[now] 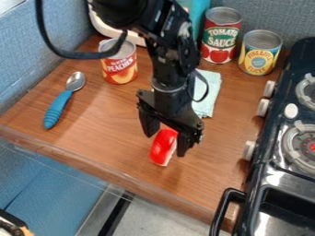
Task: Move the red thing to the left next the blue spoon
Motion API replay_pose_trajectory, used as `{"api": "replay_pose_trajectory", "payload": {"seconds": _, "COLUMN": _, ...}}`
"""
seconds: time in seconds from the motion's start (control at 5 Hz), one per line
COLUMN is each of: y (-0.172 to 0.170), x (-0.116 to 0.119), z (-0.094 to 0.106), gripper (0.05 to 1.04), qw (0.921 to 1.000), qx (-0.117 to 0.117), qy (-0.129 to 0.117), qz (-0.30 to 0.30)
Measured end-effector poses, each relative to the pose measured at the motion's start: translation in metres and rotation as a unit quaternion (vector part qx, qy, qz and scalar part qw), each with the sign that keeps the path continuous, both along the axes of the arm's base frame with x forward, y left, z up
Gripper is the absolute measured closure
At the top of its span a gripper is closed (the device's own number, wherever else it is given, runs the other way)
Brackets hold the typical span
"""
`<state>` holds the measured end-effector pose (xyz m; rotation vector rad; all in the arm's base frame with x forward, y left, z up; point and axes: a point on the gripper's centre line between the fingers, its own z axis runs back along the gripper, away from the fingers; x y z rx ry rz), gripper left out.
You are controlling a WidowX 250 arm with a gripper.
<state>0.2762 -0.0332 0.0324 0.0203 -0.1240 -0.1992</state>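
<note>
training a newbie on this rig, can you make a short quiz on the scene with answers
1. True or false: the red thing lies right beside the blue spoon.
2. How many cans stand on the counter?
3. Which is nearest the claw: (a) blue spoon, (b) red thing, (c) pale cloth?

Key: 1 false, they lie well apart; 2 three; 3 b.

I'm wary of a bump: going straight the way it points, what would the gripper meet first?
Likely the red thing at the end of the gripper, then the counter; depth is unclear.
</note>
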Motion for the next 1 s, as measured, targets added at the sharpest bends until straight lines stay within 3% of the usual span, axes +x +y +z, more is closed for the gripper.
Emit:
{"api": "replay_pose_trajectory", "payload": {"seconds": 0.2, "y": 0.001, "x": -0.005, "z": -0.015, "gripper": 0.155, "qw": 0.9998, "qx": 0.005, "qy": 0.022, "qz": -0.001}}
{"api": "replay_pose_trajectory", "payload": {"seconds": 0.4, "y": 0.001, "x": -0.005, "z": -0.017, "gripper": 0.413, "qw": 0.9998, "qx": 0.002, "qy": 0.018, "qz": -0.004}}
{"api": "replay_pose_trajectory", "payload": {"seconds": 0.6, "y": 0.001, "x": -0.004, "z": -0.016, "gripper": 0.502, "qw": 0.9999, "qx": 0.001, "qy": 0.015, "qz": -0.005}}
{"api": "replay_pose_trajectory", "payload": {"seconds": 1.0, "y": 0.035, "x": -0.003, "z": 0.019, "gripper": 0.502, "qw": 0.9998, "qx": -0.004, "qy": -0.014, "qz": 0.014}}
